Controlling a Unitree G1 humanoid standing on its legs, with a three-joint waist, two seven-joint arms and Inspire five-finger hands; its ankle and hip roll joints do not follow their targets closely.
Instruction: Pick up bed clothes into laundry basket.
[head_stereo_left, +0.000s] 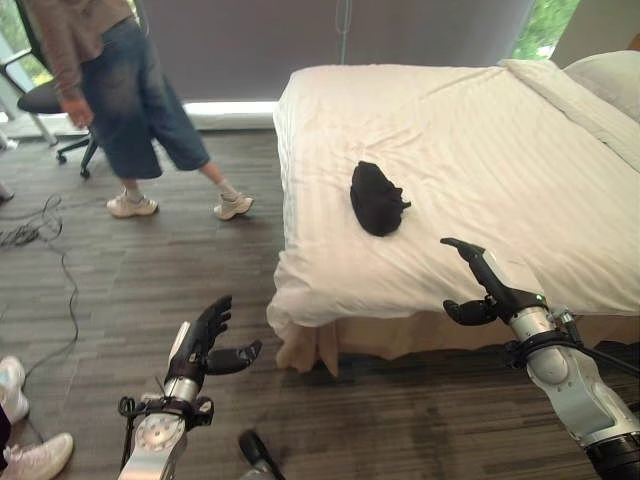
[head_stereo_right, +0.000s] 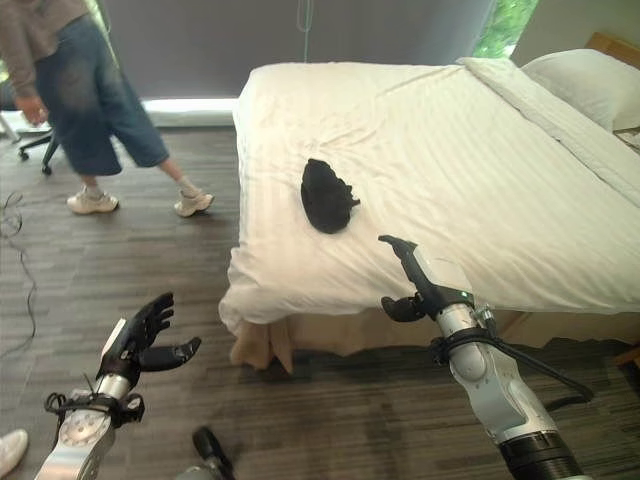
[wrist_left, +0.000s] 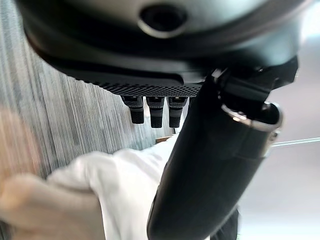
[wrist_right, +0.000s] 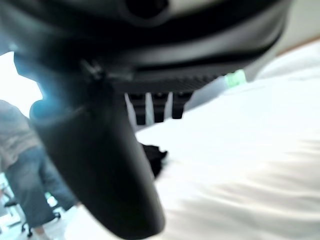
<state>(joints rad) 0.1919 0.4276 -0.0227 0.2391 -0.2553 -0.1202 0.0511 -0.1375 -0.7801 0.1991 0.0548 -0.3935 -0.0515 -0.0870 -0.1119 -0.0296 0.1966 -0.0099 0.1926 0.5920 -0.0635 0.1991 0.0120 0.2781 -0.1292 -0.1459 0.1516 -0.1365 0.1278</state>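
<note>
Where bed (head_stereo_left: 480, 140) lies, unlabelled black garment (head_stereo_left: 377, 198).

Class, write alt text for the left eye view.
A black garment lies crumpled on a white bed. The right robot hand reaches open over the bed's near edge; the left robot hand hangs open above the floor, where a person walks.

Two silver-grey arms were seen, each ended by a dark hand: left hand (head_stereo_left: 205, 345), right hand (head_stereo_left: 485, 285). Black cabling was looped at both wrists.
</note>
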